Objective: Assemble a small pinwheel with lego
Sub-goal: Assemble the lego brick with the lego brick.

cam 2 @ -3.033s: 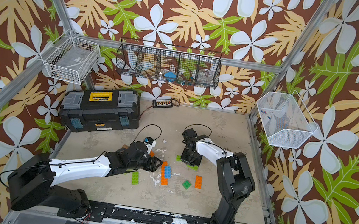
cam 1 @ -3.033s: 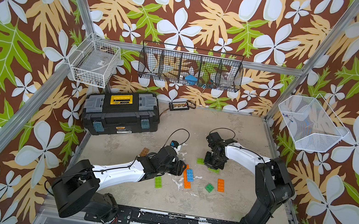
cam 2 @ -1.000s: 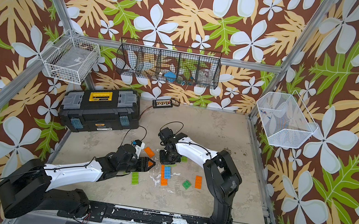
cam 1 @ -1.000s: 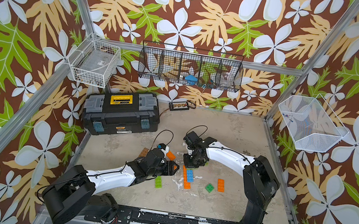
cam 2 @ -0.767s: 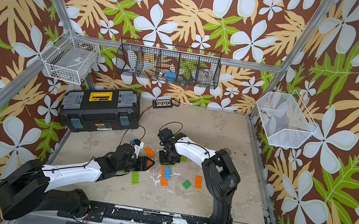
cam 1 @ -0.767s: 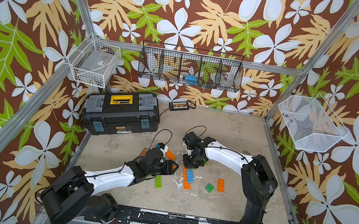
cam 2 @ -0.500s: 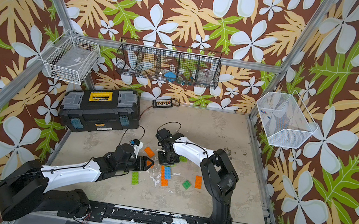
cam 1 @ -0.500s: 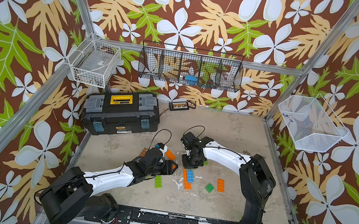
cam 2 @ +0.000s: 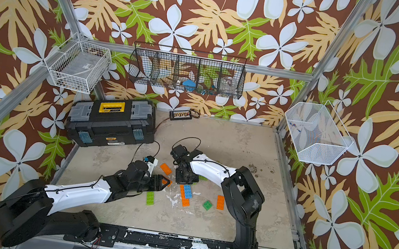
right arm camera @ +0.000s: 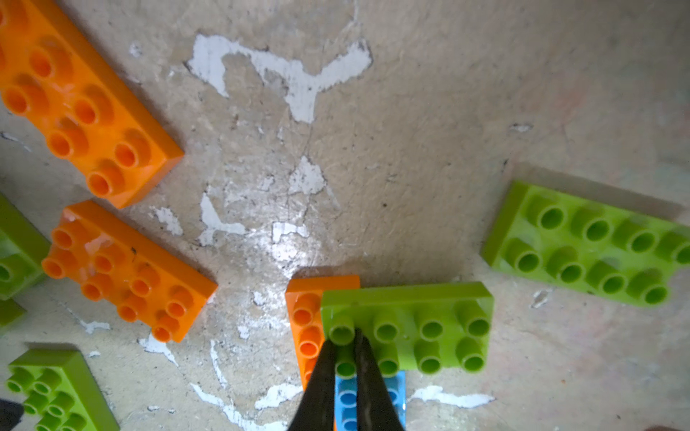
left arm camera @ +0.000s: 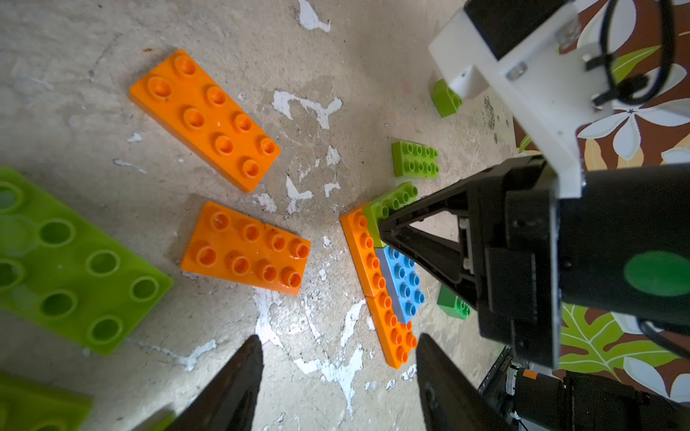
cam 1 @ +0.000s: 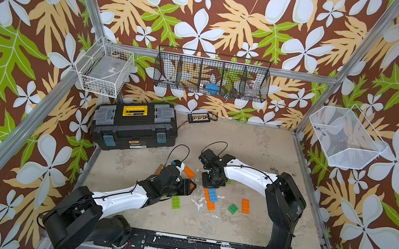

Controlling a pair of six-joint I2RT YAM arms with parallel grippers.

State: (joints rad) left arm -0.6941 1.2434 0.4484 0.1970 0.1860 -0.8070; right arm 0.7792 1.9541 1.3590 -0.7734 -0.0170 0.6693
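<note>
A lime green lego brick [right arm camera: 410, 328] sits studs-up across one end of an orange brick [right arm camera: 304, 321], beside a blue brick [right arm camera: 347, 399]. My right gripper [right arm camera: 345, 350] is shut on one corner stud of that lime brick. Both top views show the right gripper [cam 1: 212, 183] [cam 2: 186, 179] pointing down over the orange and blue stack [cam 1: 209, 199], hiding the lime brick. My left gripper [left arm camera: 338, 358] stands open and empty just above the floor, close to the stack's other end [left arm camera: 397, 343]. In a top view, the left gripper [cam 1: 190, 185] lies low over an orange brick [cam 1: 193, 186].
Loose lego lies around: orange bricks [cam 1: 189, 172] [cam 1: 245, 206], a lime brick [cam 1: 176, 202], a green square [cam 1: 233, 208], a brown brick [cam 1: 158, 169]. A black toolbox [cam 1: 135, 126] stands at the back left. Wire baskets [cam 1: 212, 77] hang on the walls.
Over three seconds my right gripper has travelled left from the loose green bricks to the orange and blue stack, creeping further left in the last second. My left arm drew back to the left.
</note>
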